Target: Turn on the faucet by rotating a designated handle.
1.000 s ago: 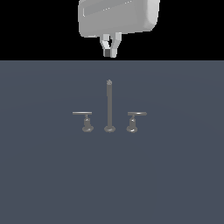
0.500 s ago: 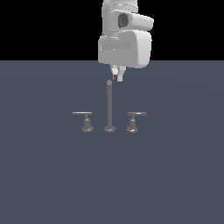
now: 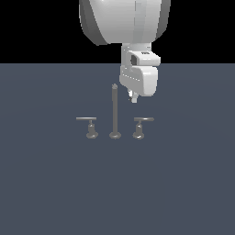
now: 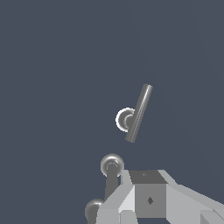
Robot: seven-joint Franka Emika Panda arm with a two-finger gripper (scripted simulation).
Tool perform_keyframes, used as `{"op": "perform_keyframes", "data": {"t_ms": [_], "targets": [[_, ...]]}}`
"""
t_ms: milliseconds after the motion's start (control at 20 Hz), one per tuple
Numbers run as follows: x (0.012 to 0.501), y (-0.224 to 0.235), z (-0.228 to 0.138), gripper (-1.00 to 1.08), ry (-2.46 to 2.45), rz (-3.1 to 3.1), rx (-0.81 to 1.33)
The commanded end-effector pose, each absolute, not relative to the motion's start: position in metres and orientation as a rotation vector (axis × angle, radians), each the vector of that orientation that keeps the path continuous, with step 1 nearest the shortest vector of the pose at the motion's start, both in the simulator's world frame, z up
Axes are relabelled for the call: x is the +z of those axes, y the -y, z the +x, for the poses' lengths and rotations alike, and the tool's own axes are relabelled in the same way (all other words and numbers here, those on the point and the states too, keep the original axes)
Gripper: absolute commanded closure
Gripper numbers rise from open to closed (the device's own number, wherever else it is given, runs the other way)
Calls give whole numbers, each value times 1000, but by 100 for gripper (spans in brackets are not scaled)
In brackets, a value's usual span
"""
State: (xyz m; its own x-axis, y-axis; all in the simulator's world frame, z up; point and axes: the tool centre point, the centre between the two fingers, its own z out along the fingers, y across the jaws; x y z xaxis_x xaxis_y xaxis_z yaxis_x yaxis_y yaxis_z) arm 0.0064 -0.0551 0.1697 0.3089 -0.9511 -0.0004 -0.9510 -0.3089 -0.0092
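One faucet (image 3: 114,112) stands on the slate-grey floor (image 3: 55,193), its round-tipped handle (image 3: 142,120) to the exterior view's right of the post. My gripper (image 3: 134,98) hangs above that handle, holding nothing; its opening I cannot tell.

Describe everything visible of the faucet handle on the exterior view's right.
The handle looks dull grey metal: a long, slender horizontal bar on a bulbous stem with a wider foot. It stands upright on the dark surface, beside the tall spout post but apart from it. The pincer hangs higher up; nothing touches it.
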Motion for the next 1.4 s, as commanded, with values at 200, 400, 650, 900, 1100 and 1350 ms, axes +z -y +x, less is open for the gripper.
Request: {"op": "perform_keyframes", "data": {"t_ms": [200,400,650,900,1100,1350], "targets": [[128,84,30,108,-2039,-2388,-7],[110,99,39,108,-2125,-2315,-5],[95,112,45,108,-2194,-2251,-3],[89,117,48,108,-2220,-2224,-1],[89,117,48,108,-2220,-2223,0],[89,125,35,108,-2220,-2223,0]]}}
